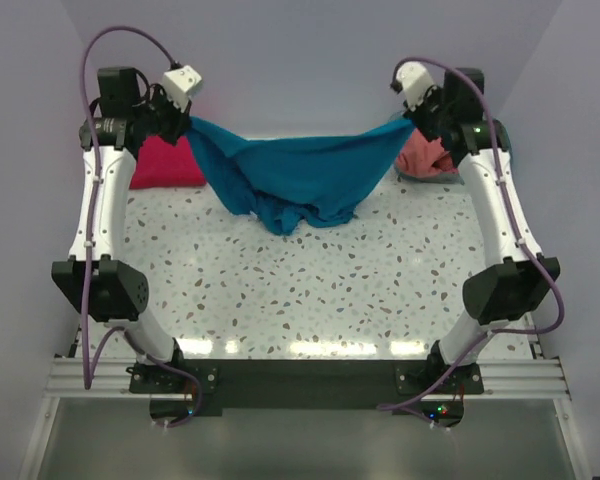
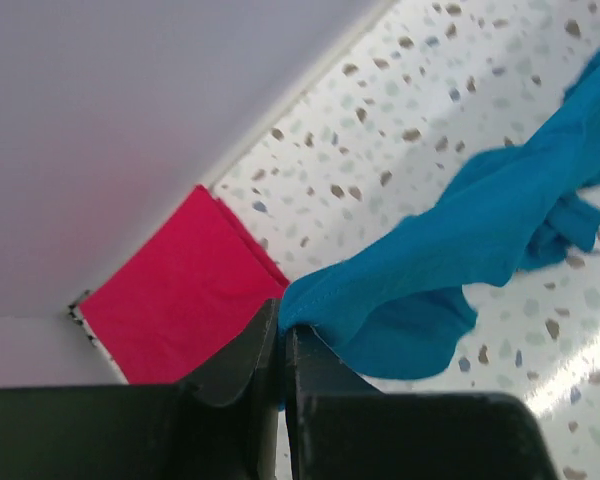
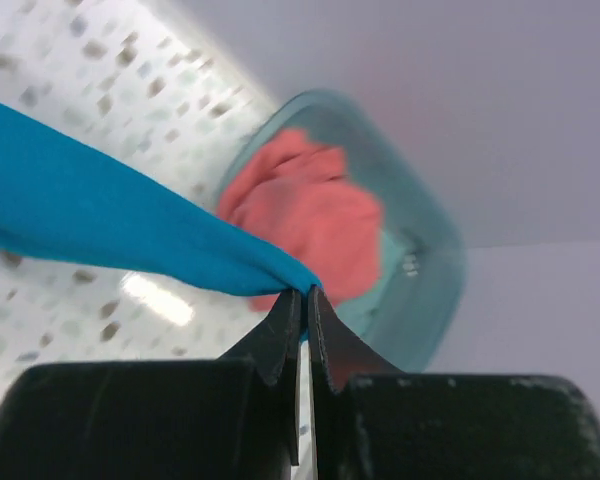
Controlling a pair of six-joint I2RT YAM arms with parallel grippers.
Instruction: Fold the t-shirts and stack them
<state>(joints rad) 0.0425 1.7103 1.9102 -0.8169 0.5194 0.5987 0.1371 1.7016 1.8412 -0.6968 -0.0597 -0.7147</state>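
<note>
2 ends of the teal-blue t-shirt (image 1: 290, 172) were pinched, so it hung stretched across the far part of the speckled table (image 1: 330, 290). The left gripper (image 1: 187, 122) was closed tight on 1 end of the cloth, and the right gripper (image 1: 410, 120) was clamped on the other, its jaws almost together. The shirt's middle sagged, its lowest folds bunched at the tabletop. The crimson-magenta t-shirt (image 1: 165, 165) lay folded flat in the far left corner, and the salmon-coral t-shirt (image 3: 305, 205) sat crumpled inside a translucent teal tub (image 3: 435, 255) at the far right
</note>
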